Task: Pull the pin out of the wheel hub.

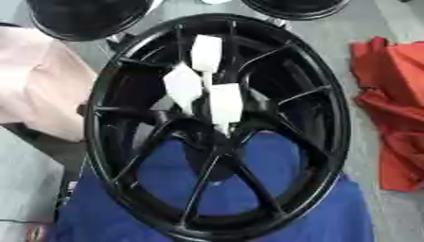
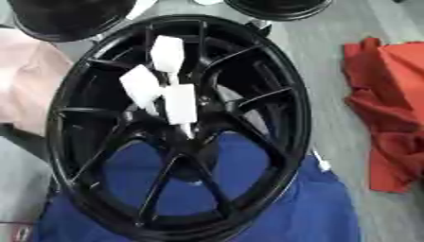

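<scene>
Left eye view first. Black wheel hub [image 1: 217,127] filling the centre of the frame, standing tilted, lower rim bedded on blue cloth [image 1: 248,212]. Three white pins [image 1: 225,105] bunched just above the middle where the spokes meet, tips angled down into the centre, one high at upper centre, one left, one right and lowest. No hand anywhere in frame, neither left nor right, so nothing to report on fingers. Looks like the very start: pins seated, none pulled. Next move calls for a reach in from an edge, fingers closing on one white body and drawing it back along its own line.

Right eye view now. Same hub, shifted left of frame, same white cluster at upper centre-left. Red cloth [image 2: 385,113] heaped along the right edge, well apart from the rim. Pale pink cloth [image 2: 29,85] at left, just beside the rim. Two more black wheels [image 2: 70,16] cut off at the top edge. Open grey floor [image 2: 331,71] between rim and red cloth: best lane for an arm from the right. Spokes crowd the pins closely, so little room for fingers around them.
</scene>
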`<state>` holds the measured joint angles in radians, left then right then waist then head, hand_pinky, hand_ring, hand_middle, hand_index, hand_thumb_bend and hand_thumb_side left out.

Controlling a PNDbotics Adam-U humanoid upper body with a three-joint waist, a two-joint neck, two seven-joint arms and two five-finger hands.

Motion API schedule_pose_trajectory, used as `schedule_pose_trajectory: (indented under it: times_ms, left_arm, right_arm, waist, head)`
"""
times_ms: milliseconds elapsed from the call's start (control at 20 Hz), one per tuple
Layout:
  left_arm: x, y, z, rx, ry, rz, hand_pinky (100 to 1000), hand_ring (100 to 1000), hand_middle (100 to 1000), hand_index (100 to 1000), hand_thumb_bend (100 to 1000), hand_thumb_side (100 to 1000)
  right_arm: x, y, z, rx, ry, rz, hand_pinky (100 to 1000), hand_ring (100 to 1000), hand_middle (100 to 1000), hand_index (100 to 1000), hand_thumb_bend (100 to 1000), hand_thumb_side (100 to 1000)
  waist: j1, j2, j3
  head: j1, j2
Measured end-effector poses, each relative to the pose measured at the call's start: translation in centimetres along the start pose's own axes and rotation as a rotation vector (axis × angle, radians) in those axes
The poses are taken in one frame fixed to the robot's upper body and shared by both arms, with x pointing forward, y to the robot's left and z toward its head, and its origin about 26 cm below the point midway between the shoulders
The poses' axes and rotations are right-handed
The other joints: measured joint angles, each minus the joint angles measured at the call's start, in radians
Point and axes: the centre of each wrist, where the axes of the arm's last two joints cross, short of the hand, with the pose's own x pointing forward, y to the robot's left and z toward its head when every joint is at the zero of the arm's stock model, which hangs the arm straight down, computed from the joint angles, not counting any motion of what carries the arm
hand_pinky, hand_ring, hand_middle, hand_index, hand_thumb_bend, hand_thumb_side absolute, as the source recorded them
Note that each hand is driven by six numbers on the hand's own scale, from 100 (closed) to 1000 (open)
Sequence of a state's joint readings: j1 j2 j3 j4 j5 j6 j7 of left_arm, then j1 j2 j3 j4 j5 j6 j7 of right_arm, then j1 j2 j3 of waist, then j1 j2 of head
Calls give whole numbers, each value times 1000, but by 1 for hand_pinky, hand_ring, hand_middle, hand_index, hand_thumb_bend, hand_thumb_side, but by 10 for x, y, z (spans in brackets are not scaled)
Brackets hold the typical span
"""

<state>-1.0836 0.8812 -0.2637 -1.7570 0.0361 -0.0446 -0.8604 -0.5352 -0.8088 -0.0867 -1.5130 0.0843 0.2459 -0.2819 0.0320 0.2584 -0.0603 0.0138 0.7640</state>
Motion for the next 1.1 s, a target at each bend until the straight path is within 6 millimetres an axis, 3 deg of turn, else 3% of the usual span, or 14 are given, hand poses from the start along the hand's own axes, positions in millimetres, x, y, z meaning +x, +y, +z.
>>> schedule_pose_trajectory:
  times_ms: [500,1000,1100]
  left_arm:
    - [-2,-4,-3,-29,9,10,823,754,724,808,330,100]
    - [-2,-34,-25,-211,70,-47,810,737,742,879,597,212]
    - [-2,-38,-29,-234,84,-71,764,646,739,871,602,217]
  right_arm:
    - [0,0,0,-1,-1,-1,820,685,729,763,100,808]
    - [3,0,-2,-4,-8,-4,820,684,727,763,100,811]
    - [3,0,-2,-3,-8,-4,820,684,728,762,100,811]
  waist:
    - [3,0,-1]
    - [9,0,-8]
    - [9,0,-8]
  head:
    - [-7,0]
    - [-17,-5]
    - [-18,-11]
